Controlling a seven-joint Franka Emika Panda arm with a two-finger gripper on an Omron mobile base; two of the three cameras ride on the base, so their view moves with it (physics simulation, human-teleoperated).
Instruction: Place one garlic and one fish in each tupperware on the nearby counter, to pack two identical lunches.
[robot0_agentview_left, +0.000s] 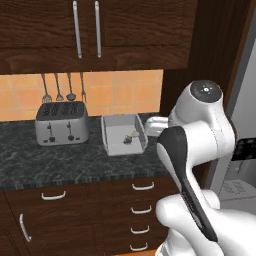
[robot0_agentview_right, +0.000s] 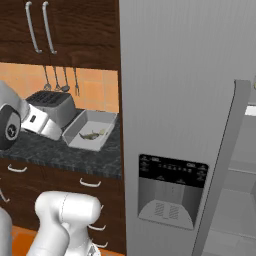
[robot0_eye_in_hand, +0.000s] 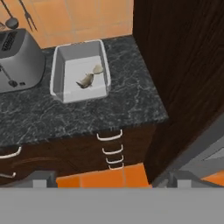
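While the arm is raised, left to right: brushed-metal boxy four-slot toaster (robot0_agentview_left: 62, 123) on the black-grey speckled stone counter (robot0_agentview_left: 60, 165); beside it a translucent white rectangular tupperware (robot0_agentview_left: 123, 134), smooth-walled, holding a small grey-brown fish (robot0_eye_in_hand: 86, 81) and a pale lumpy garlic (robot0_eye_in_hand: 98, 69). Judged: one lunch packed; second container not visible, so that half appears left. Gripper (robot0_eye_in_hand: 109, 180) hangs above the counter edge, fingers spread wide, released, grasping nothing. Grey glossy refrigerator (robot0_agentview_right: 190, 100) at right
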